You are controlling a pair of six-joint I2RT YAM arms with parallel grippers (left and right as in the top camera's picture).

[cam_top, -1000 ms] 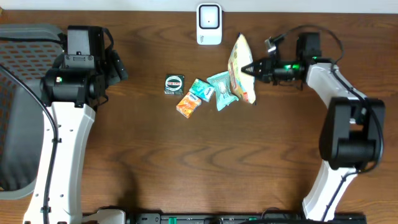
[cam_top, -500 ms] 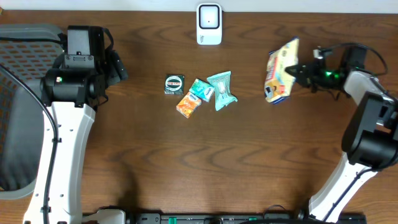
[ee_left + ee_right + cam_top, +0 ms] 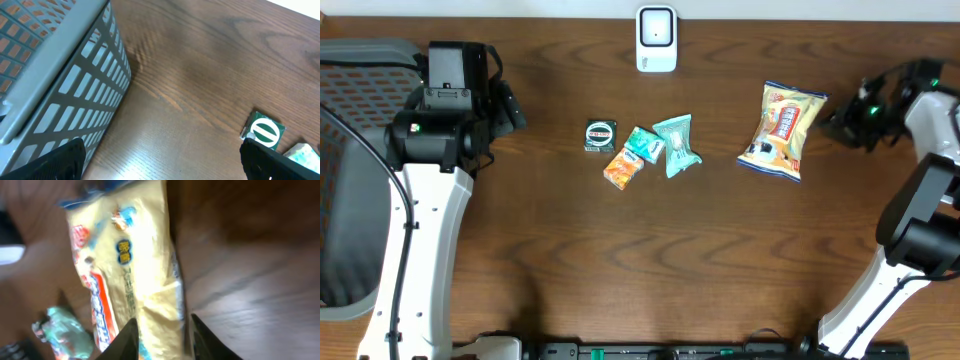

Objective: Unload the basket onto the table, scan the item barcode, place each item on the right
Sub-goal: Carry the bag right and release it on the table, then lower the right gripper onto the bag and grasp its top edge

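The snack bag (image 3: pixel 782 132) is lying flat on the counter (image 3: pixel 720 260), printed front up and no barcode showing. Its near edge is sitting just clear of the tips of the right gripper (image 3: pixel 164 339), whose jaws are standing partly spread without visibly squeezing it. Beyond the bag from those jaws, well apart, a cluster of small packets (image 3: pixel 655 150) and a square green box (image 3: pixel 601 135) are resting, and the white scanner (image 3: pixel 656 38) is standing farther off again. The left gripper (image 3: pixel 160 165) is hanging far from the bag with its jaws spread wide, a grey basket (image 3: pixel 60 75) just beside it and the box out ahead. Nothing is being shown to the scanner, so I judge this a moment between scans: the bag is either just let go or about to be taken. A grip would call for closing on the edge, then turning the bag's back toward the scanner; otherwise, for backing clear without dragging the bag.
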